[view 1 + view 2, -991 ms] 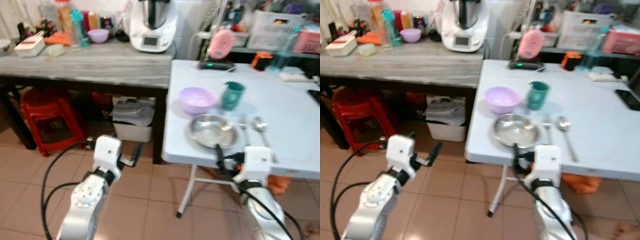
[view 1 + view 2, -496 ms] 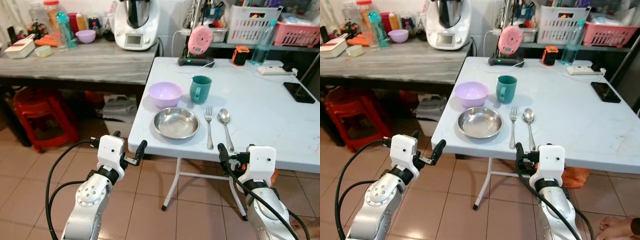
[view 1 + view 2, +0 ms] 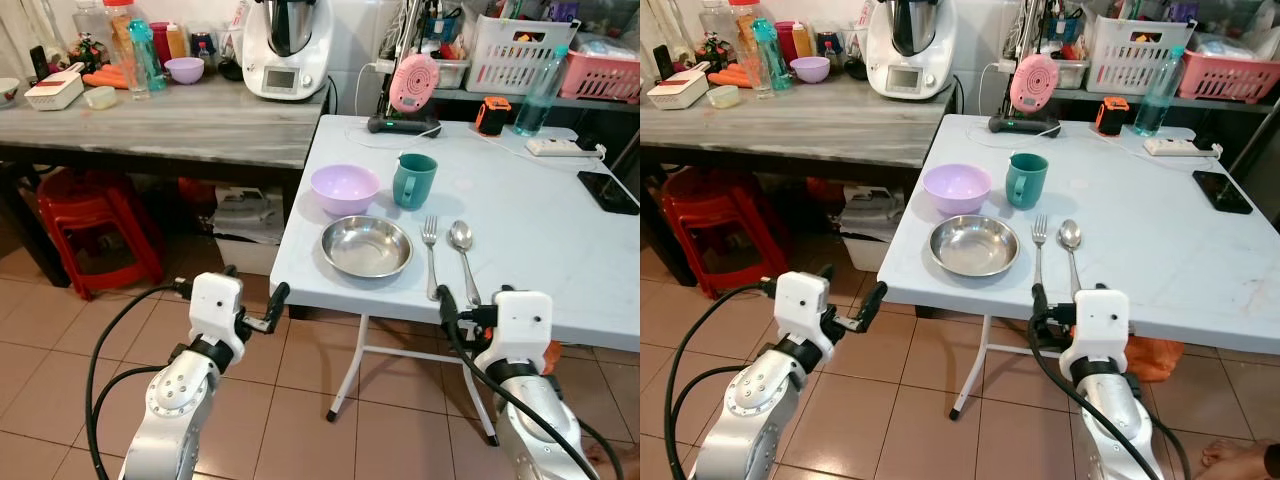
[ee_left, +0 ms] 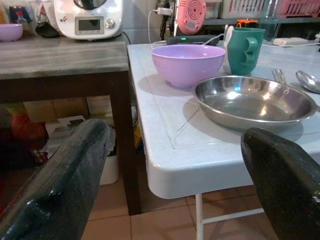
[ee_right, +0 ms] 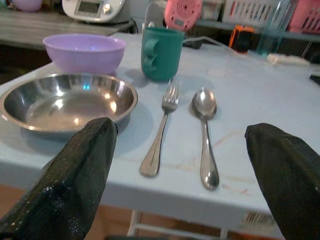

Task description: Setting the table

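On the white folding table [image 3: 540,230] the place setting sits near the front edge: a steel plate [image 3: 366,246], shallow and with nothing in it, catches the light. Just beside it on the robot's right lie a fork [image 3: 431,256] and a spoon [image 3: 463,255], side by side, handles toward the robot. Behind the plate stands a lilac bowl [image 3: 345,188], no contents visible, and next to that a teal mug [image 3: 414,179], upright; its inside cannot be seen.

The left gripper [image 4: 170,185] hovers low in front of the table's corner, fingers spread wide, holding nothing. The right gripper [image 5: 180,175] hangs before the table edge facing the cutlery, its fingers also wide apart and free.

Further back, a pink round device [image 3: 413,82] stands on a dark base. On the grey counter [image 3: 180,125] to the left sit a white kitchen machine [image 3: 288,48], a second lilac bowl [image 3: 184,69] and bottles [image 3: 130,45]. A red stool [image 3: 95,235] is tucked underneath.
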Motion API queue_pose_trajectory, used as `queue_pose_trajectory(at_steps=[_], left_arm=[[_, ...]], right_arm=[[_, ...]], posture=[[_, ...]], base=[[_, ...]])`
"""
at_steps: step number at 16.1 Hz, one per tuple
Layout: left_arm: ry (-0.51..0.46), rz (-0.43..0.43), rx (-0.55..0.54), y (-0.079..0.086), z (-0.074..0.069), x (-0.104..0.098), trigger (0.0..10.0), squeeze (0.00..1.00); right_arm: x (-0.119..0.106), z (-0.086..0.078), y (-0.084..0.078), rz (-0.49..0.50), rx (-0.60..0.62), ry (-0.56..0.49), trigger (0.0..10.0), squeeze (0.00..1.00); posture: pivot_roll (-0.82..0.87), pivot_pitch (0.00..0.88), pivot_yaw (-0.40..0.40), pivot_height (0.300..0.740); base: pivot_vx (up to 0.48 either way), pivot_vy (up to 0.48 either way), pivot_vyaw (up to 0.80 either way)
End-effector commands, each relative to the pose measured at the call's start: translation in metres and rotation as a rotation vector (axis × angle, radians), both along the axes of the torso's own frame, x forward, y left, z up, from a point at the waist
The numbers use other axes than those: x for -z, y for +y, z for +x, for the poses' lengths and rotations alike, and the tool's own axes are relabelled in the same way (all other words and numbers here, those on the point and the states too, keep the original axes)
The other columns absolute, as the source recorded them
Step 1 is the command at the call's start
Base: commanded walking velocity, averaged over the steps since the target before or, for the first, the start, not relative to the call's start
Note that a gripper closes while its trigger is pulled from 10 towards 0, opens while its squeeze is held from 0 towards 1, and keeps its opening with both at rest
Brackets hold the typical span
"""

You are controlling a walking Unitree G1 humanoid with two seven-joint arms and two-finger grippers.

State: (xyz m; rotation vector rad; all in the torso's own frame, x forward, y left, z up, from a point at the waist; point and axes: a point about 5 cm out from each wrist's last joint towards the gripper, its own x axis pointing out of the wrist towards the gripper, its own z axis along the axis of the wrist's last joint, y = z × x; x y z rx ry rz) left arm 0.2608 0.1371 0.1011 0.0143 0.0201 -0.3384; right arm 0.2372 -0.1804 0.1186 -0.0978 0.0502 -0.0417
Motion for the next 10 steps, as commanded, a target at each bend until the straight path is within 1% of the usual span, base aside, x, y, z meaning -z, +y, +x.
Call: queue_pose_trajectory(at_steps=[1,4,10], left_arm=[[0.008,-0.005,0.007,0.0017,-0.0016,0.0021,10.0,0.00],[0.011,-0.024,0.032,-0.0011,-0.0017,0.0019,10.0,0.00],[0.010,-0.028,0.049,-0.0038,-0.0025,0.0018,10.0,0.00]], right_arm=[[-0.0072,0.0002,-0.0019,-0.021,0.013,-0.032,10.0,0.00],[-0.0078,-0.0001,-0.0041,-0.022,0.019,-0.033,10.0,0.00],[-0.0084,-0.0023,-0.0019,-0.031,0.009,-0.037,10.0,0.00]], posture=[[-0.05,0.000,-0.010,0.740],[-0.05,0.000,-0.009,0.740],[-0.06,0.000,-0.006,0.740]], base=[[0.000,0.000,0.00],[0.000,0.000,0.00],[0.274,0.000,0.00]])
